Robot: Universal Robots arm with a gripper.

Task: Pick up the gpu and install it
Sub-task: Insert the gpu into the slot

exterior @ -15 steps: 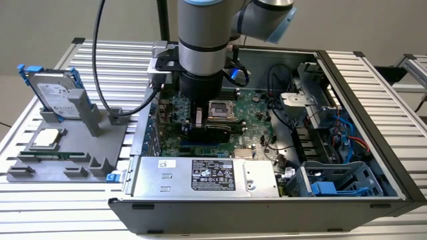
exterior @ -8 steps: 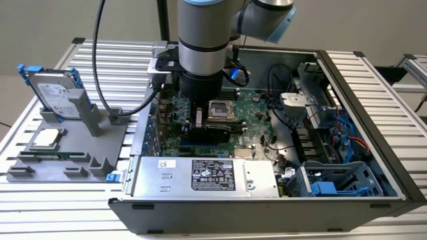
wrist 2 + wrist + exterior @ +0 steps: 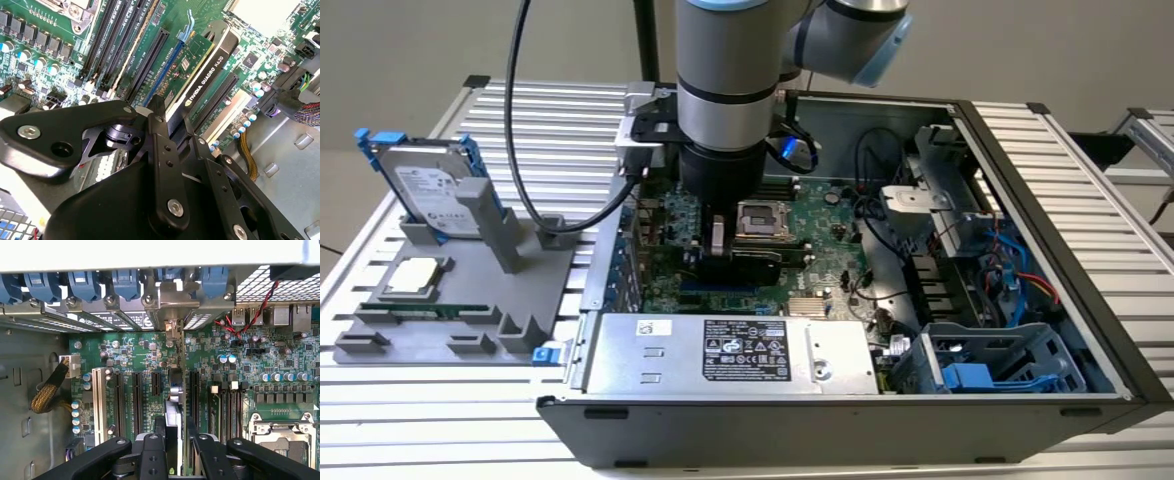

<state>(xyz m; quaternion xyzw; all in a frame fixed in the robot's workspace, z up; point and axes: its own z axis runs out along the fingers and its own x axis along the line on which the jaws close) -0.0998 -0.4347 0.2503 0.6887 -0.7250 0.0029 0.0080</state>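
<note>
Inside the case (image 3: 1067, 330), the gripper (image 3: 172, 440) clamps the gpu (image 3: 202, 75) edge-on.

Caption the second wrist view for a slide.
Hand holds the gpu upright over the motherboard expansion slots.

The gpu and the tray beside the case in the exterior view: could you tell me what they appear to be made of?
The gpu: green circuit board, matte, with a glossy black shroud, likely plastic. The tray: uniform matte grey with blocky holders, probably plastic or printed; it is hard to be sure.
</note>
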